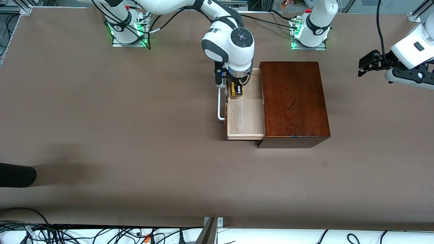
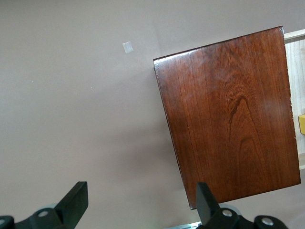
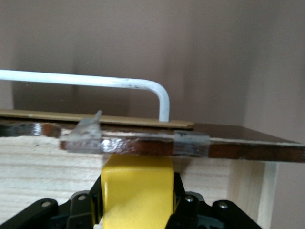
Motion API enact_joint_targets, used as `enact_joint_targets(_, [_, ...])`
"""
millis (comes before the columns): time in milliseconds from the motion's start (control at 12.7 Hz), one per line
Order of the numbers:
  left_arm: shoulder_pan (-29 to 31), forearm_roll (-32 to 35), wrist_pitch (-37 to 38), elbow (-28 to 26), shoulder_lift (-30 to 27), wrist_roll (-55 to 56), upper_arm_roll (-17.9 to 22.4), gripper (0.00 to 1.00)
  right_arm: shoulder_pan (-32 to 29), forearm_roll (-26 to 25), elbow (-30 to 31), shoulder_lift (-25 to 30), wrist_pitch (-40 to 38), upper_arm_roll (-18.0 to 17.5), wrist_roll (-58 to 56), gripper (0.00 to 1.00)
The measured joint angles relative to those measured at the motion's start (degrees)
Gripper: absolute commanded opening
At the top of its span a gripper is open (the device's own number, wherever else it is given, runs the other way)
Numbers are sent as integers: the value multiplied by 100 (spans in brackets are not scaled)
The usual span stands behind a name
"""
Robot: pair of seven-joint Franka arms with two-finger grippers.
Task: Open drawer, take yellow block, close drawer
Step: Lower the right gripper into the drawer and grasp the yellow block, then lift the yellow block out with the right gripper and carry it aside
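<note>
Now the drawer stands pulled out of the dark wooden box toward the right arm's end of the worktop, its pale floor bare along most of its length. The right tool reaches down into the part of the drawer farther from the front camera, close against the drawer's front panel, and its fingers are clamped on the yellow block. In the right wrist view the block sits between the black fingers just beside the inner face of the front panel, whose top edge carries patches of clear tape, and the white bar handle runs outside the panel. The drawer's side wall stands close to the tool on one side, while the open length of the tray lies nearer the camera. The left tool waits in the air over bare worktop at the left arm's end, well apart from the box, its fingers spread apart with nothing between them. In the left wrist view a small pale tape square lies on the worktop near the box's corner.
</note>
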State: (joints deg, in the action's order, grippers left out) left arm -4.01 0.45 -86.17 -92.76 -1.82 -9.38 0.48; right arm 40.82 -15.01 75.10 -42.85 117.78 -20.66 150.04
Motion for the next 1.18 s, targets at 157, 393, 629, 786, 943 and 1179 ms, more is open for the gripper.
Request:
enact_joint_targets(157, [0, 0, 14, 1, 0, 32, 0, 100, -3, 30, -212, 122, -239, -22, -4, 0])
enact_joint_targets(393, [0, 0, 50, 6, -5, 134, -1, 100, -15, 364, -1034, 350, -1305, -83, -321, 0])
enact_joint_targets(629, [-4, 0, 108, 30, -6, 154, -6, 100, -411, 854, -1325, 851, -2132, -40, -1725, 0])
enact_joint_targets(786, [-17, 0, 178, 49, -8, 212, -18, 100, -1127, 1297, -1213, 1247, -2468, -10, -3127, 0])
enact_joint_targets(943, [-39, 0, 187, 56, -9, 236, -86, 100, -2061, 1602, -866, 1649, -2773, 12, -4809, 0])
enact_joint_targets(1179, [-66, 0, 235, 74, -9, 250, -120, 100, -2933, 1692, -257, 2168, -3174, 445, -7395, 0])
